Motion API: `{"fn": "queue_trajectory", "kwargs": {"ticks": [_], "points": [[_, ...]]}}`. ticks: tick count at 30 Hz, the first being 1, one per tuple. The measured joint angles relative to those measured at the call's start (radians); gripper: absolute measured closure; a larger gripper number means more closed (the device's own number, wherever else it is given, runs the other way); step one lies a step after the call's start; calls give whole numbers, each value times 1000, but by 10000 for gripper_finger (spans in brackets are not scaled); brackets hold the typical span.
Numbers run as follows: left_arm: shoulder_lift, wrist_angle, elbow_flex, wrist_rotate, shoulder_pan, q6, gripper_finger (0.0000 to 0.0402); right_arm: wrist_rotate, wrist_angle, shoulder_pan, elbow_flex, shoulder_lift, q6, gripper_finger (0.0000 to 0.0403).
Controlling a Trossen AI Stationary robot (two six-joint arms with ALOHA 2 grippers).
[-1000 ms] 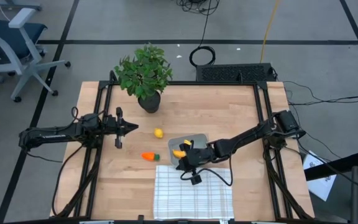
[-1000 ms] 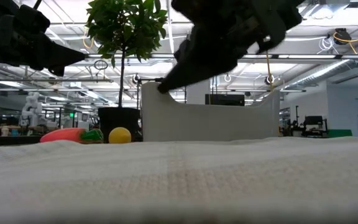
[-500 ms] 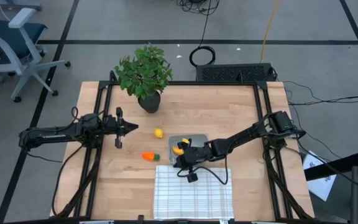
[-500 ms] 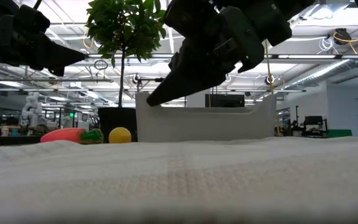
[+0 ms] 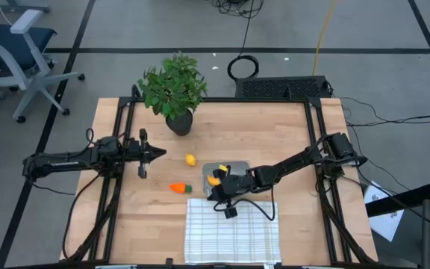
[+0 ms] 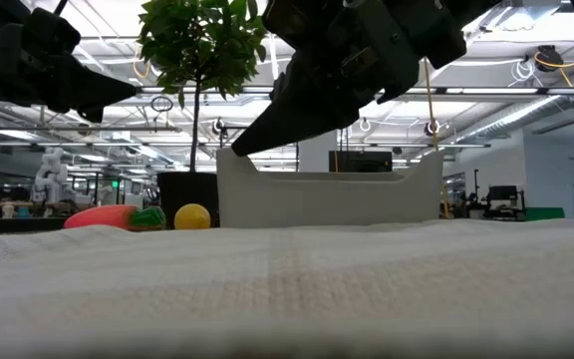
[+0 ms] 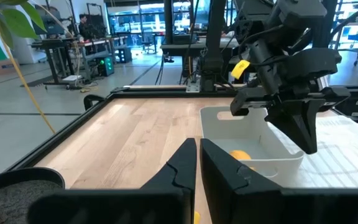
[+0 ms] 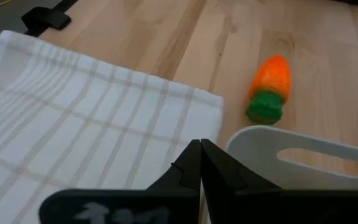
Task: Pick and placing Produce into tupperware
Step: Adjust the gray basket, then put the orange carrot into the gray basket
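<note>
Hovering pressed together over the tupperware [image 5: 225, 179], the right claw [image 5: 216, 196] held nothing; the carrot [image 5: 178, 187] looked light, stiff, best pinched mid-body.

Right gripper [image 5: 216, 196] farther left, lower

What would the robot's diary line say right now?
banana: in tupperware | carrot, lemon: on table | right gripper: shut, empty, over tupperware edge | left gripper: shut, waiting

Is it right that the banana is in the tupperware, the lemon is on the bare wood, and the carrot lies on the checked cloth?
Not quite. The carrot lies on the bare wood beside the checked cloth, not on it, as the high view shows. The banana is in the tupperware, the lemon on wood.
</note>
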Motion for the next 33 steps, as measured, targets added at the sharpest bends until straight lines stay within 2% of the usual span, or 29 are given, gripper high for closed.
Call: {"fn": "queue_trajectory", "kwargs": {"ticks": [23,28,33], "points": [[0,-8,0,0,0,-4,376,-1,14,-34,0,0,22,403],[0,-8,0,0,0,-3,376,-127,19,-25,0,-8,14,403],[0,-8,0,0,0,-3,376,-128,12,-11,0,-38,15,403]]}}
